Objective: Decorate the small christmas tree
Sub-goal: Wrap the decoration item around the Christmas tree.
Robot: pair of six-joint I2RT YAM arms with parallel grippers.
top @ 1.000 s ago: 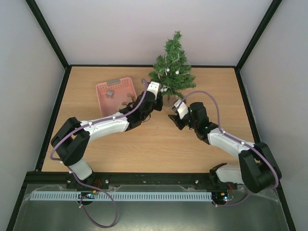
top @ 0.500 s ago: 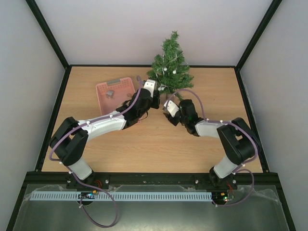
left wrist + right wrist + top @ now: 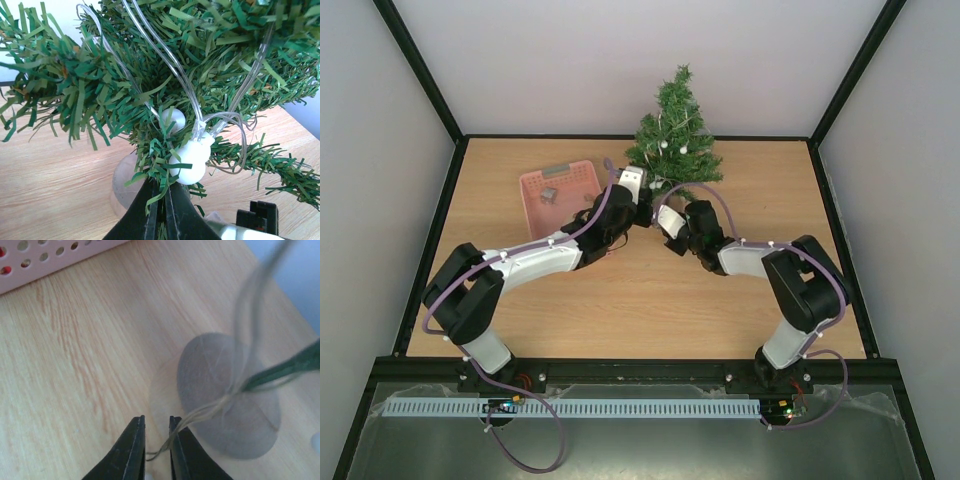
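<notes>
The small christmas tree [image 3: 675,135] stands at the back of the table, strung with clear wire and white bulbs [image 3: 187,160]. My left gripper [image 3: 642,206] reaches in under its lowest branches. In the left wrist view, the left gripper [image 3: 162,186] is shut with green needles pinched between its tips, a bulb resting just above them and the pale pot [image 3: 122,185] behind. My right gripper [image 3: 661,216] sits close beside it at the tree's foot. In the right wrist view, the right gripper [image 3: 156,419] has its jaws a narrow gap apart, and thin wire strands [image 3: 200,415] cross its right finger in front of the pot [image 3: 225,395].
A pink perforated basket [image 3: 558,195] with a small grey item lies left of the tree, and its wall [image 3: 50,260] shows at the top left of the right wrist view. Black frame posts and pale walls enclose the wooden table [image 3: 620,300].
The right arm has swung left to the tree's base and its jaws have narrowed. The left gripper has edged up under the branches. The tree has shifted slightly left.
</notes>
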